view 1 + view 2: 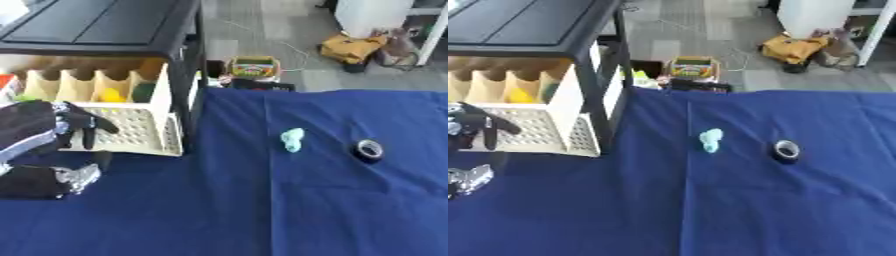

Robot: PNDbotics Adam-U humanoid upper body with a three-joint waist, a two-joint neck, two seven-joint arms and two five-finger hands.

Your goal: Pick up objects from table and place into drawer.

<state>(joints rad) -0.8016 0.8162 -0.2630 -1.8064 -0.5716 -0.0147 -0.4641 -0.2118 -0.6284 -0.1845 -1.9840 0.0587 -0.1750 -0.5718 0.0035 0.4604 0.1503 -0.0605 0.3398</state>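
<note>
Looks partway done: the black left hand [74, 122] hangs with fingers relaxed, holding nothing, in front of the pulled-out cream perforated plastic drawer [140, 131], while right of that drawer a pale teal lump [292, 139] and black tape roll [368, 150] wait on the blue cloth-covered table [262, 210].

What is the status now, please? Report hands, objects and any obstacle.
Left hand in front of open drawer, fingers relaxed, holding nothing. Right hand not in view. Light green object and black tape roll lie on blue cloth, path unobstructed.
</note>
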